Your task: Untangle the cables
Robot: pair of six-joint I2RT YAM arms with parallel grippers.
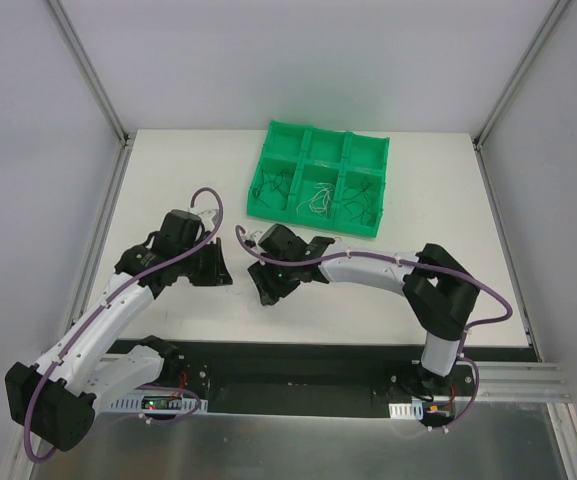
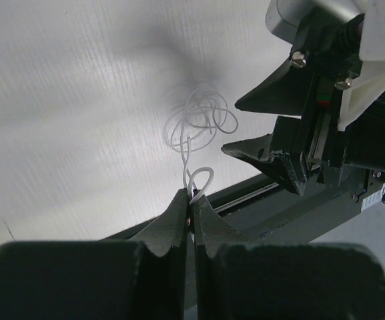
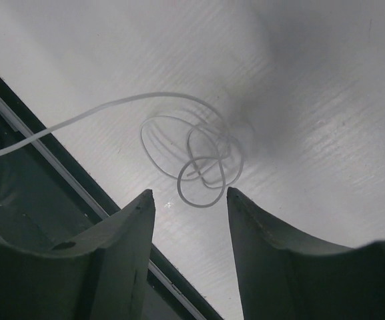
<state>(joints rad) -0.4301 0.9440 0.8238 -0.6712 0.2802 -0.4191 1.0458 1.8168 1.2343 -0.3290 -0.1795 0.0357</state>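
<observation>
A thin white cable (image 2: 199, 123) lies in a tangled coil on the white table. One end of it loops back into my left gripper (image 2: 192, 199), which is shut on that end. My right gripper (image 3: 189, 193) is open just short of the same coil (image 3: 199, 163), whose lowest loop reaches the gap between the fingertips. From the left wrist view, the right gripper (image 2: 231, 128) stands open right beside the coil. In the top view the left gripper (image 1: 223, 274) and right gripper (image 1: 265, 292) face each other near the table's front. More cables (image 1: 317, 201) lie in the green tray (image 1: 260, 213).
The green tray has several compartments and stands at the back centre of the table, with dark cables (image 1: 272, 186) in its left cells. A black base rail (image 1: 298, 362) runs along the table's near edge, just in front of both grippers.
</observation>
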